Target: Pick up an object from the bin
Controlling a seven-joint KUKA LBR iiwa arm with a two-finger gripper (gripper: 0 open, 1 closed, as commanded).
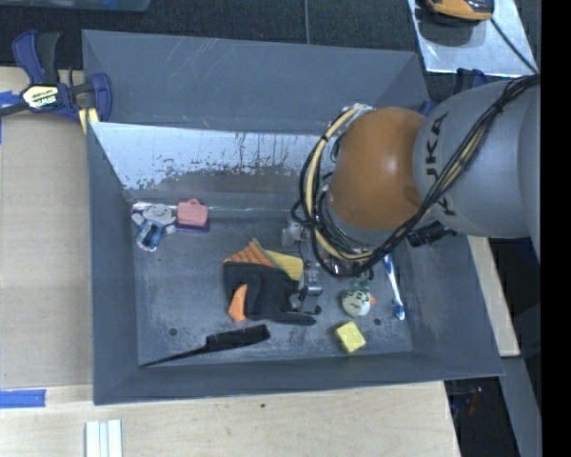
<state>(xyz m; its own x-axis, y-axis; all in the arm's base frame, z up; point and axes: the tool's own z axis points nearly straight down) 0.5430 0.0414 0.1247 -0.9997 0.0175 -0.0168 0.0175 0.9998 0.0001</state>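
The hand (305, 299) sits low at the right edge of the black lump (252, 288) in the middle of the bin (114, 255), how open I can't tell, and I'd say it should centre over that lump, clear of the comb (224, 340), before closing.

A black and orange work glove lies flat on the floor of the bin (114, 284), near the middle and closer to the front wall. It is mostly dark and matte, roughly rectangular. A small orange strip (238, 301) shows at its left front edge; a ridged orange part (251, 253) and a yellow wedge (287, 264) are at its rear side. Its right end lies at the end effector (306, 298).
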